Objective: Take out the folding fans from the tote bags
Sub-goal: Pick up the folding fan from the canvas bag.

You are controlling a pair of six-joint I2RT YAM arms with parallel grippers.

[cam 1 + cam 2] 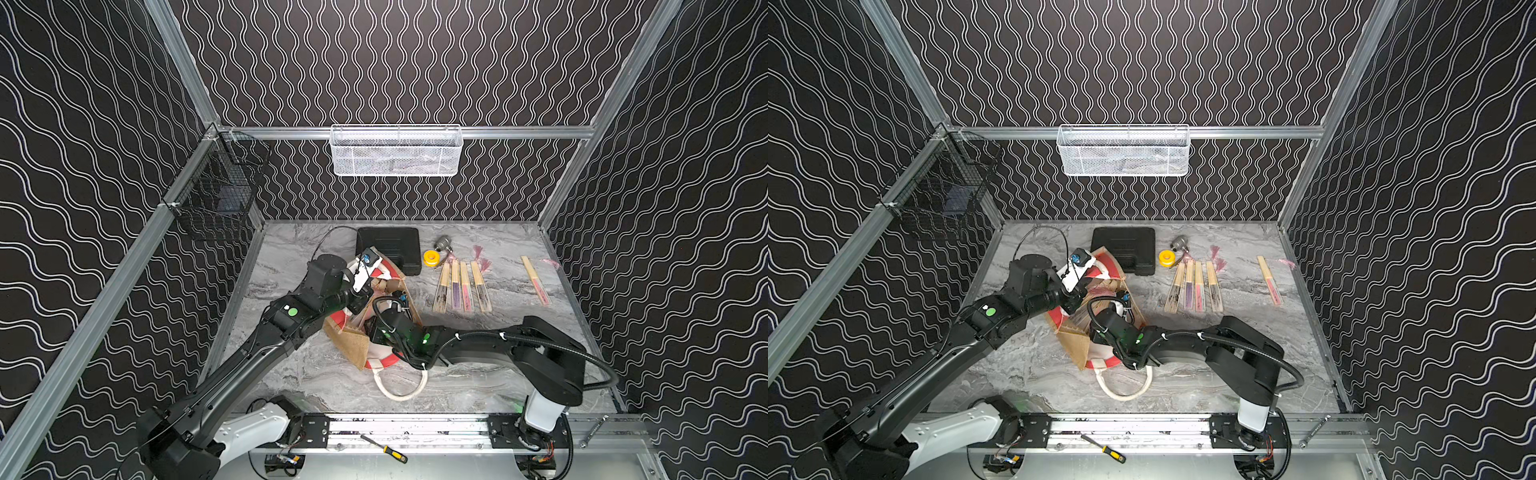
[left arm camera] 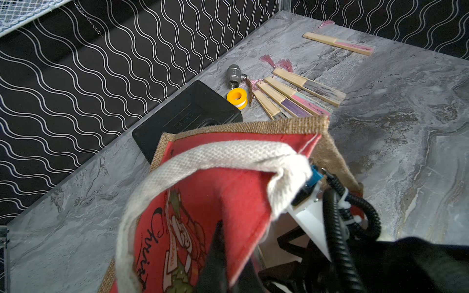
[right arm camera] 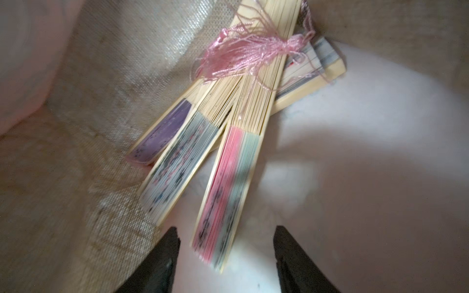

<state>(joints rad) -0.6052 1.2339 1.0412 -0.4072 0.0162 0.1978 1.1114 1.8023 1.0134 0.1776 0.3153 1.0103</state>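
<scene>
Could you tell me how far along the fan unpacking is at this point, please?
Done: five folding fans lie on the table, four in a row and one apart. In hand: the left tool is shut on the red panel of the tote bag, holding it open, while the right tool, open, is inside at a pink-and-green fan. Left: at least four fans in the bag.

- The right gripper (image 3: 227,232) is hidden inside the tote bag (image 1: 353,345) in both top views.
- The folding fans (image 3: 228,177) inside that bag are blurred.
</scene>
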